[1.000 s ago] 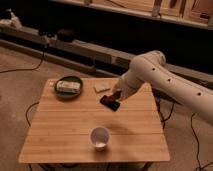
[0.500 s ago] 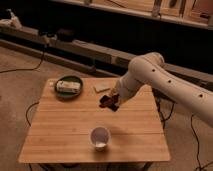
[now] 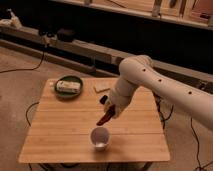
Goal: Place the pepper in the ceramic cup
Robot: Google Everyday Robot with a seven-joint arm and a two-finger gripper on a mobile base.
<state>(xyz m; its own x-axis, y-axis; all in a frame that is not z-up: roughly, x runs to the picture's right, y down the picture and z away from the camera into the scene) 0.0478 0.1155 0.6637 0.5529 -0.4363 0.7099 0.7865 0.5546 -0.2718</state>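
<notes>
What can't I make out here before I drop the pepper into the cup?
Camera view, the only one:
- pepper: its upper end is hidden inside the gripper, which hangs just beyond the ceramic cup.
- Whether the pepper's tip is over the cup's mouth: a single view gives no depth.
- black phone: mostly hidden behind the arm.
- green dish: its pale contents are too blurred to identify.

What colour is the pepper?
Red, clearest in the camera view; the tool grips the pepper near the ceramic cup.
</notes>
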